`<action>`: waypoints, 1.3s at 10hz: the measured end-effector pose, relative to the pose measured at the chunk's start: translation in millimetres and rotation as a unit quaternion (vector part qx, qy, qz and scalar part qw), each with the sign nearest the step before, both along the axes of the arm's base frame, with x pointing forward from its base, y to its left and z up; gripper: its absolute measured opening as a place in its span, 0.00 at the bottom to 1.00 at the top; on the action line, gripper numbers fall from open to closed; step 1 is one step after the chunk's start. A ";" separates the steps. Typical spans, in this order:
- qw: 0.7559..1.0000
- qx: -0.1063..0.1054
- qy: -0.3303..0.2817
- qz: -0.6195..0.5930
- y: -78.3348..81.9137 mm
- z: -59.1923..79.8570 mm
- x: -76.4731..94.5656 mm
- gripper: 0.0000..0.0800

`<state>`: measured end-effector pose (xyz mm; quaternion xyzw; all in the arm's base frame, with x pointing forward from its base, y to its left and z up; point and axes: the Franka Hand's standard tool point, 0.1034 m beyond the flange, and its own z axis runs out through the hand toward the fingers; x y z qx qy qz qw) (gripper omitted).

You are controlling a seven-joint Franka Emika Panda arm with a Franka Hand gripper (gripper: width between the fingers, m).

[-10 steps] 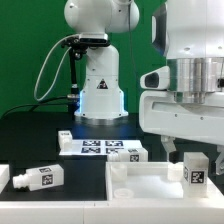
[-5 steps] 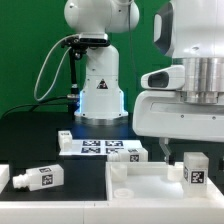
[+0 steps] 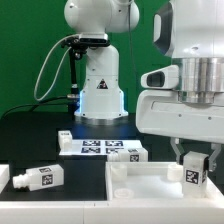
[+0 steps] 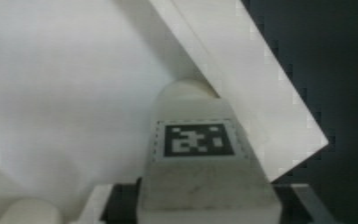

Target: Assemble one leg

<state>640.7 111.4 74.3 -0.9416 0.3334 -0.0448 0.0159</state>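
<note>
My gripper (image 3: 196, 160) is shut on a leg (image 3: 194, 171), a small white block with a black-and-white tag. It holds the leg upright over the corner of the large white rimmed panel (image 3: 140, 190) on the exterior view's right. In the wrist view the leg (image 4: 197, 140) sits between my gripper's (image 4: 197, 205) two dark pads, with its tag facing the camera. The panel's surface (image 4: 51, 90) and its rim lie beyond it. I cannot tell whether the leg touches the panel. Another leg (image 3: 36, 178) lies on the black table at the exterior view's left.
The marker board (image 3: 100, 148) lies behind the panel, with a small white part (image 3: 64, 138) at its end. The robot base (image 3: 100, 92) stands at the back with a black cable. A white part (image 3: 3, 176) shows at the left edge.
The hand has barely moved. The fingers, wider apart before, now flank the leg and press on it. The leg has turned in place.
</note>
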 end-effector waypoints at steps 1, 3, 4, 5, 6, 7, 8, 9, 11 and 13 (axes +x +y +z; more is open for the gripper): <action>1.000 0.003 0.000 -0.028 -0.2 -0.1 0.0 0.36; 0.984 0.011 -0.001 -0.175 0.4 -0.4 -0.8 0.36; 0.969 0.016 -0.002 -0.248 0.4 -0.4 -1.1 0.36; 0.949 0.030 0.002 -0.315 -1.2 0.0 -1.0 0.36; 0.926 0.047 0.010 -0.374 -1.5 0.9 -0.6 0.36; 0.888 0.068 0.017 -0.454 0.6 0.9 -0.5 0.36; 0.856 0.079 0.022 -0.510 0.8 1.4 -0.1 0.36; 0.835 0.082 0.023 -0.544 0.2 1.6 0.1 0.36; 0.807 0.083 0.022 -0.584 -1.4 -0.6 -0.3 0.36; 0.799 0.081 0.019 -0.595 -0.9 -0.8 -0.6 0.36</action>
